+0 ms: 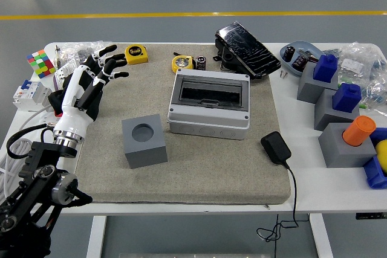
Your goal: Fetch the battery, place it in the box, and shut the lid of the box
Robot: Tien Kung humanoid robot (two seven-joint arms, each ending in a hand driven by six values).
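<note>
The battery [201, 62], a small dark cylinder, lies on the grey mat behind the box, beside a yellow tape measure [181, 63]. The grey plastic box [208, 110] sits mid-mat; its dark window lid [210, 93] lies flat on top. My left hand [104, 63] hovers over the mat's far left corner, well left of the box and battery, fingers spread and holding nothing. The right arm is out of view.
A grey cube with a round hole [144, 142] stands left of the box. A black adapter [275, 147] with its cable lies to the right. A film-wrapped black device [247, 41] is behind the box. A second tape measure [136, 53], a Rubik's cube [41, 63] and blue-grey blocks [329, 98] ring the mat.
</note>
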